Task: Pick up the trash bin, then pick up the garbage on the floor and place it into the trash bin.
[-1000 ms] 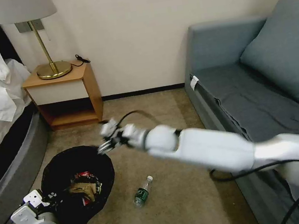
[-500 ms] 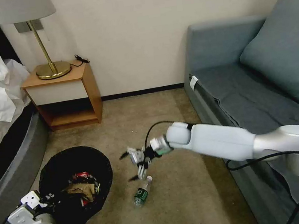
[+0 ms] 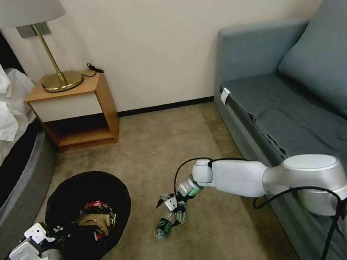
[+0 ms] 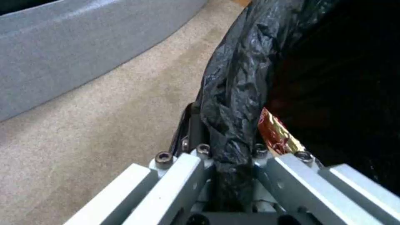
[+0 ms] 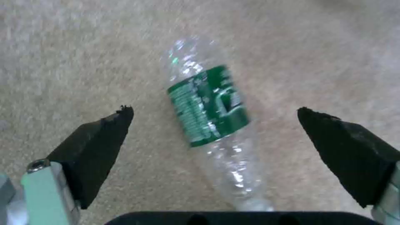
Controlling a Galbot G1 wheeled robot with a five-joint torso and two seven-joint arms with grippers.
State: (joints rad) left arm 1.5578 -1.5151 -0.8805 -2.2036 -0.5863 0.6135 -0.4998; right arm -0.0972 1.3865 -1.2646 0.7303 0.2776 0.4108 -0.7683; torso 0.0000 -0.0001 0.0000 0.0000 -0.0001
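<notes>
In the head view, the trash bin (image 3: 90, 217) stands in the lower left of the frame, on the carpet (image 3: 222, 243), and the left gripper (image 3: 47, 237) is at its near rim. Inside the bin I can see a red-white snack packet (image 3: 99, 206) and crumpled tan paper (image 3: 94, 220), so most of the garbage seems already collected. One piece is left on the floor: the small clear bottle (image 3: 165, 224) with a green label, lying just right of the bin, near the centre bottom. The right gripper (image 3: 173, 209) hangs directly over the bottle's middle, very close to it.

In the left wrist view, the left gripper (image 4: 231, 162) is clamped on the bin's rim, with the black liner (image 4: 233, 93) pinched between its fingers; a shiny red-gold wrapper (image 4: 277, 134) (perhaps the candy one) peeks out beside the liner.

In the right wrist view, the bottle (image 5: 212, 118) lies in the middle of the frame, between the two black fingertips (image 5: 98, 143) of the right gripper (image 5: 214, 131), which are spread wide and not touching it. I judge that only the grasp of this bottle and its drop into the bin remain.
</notes>
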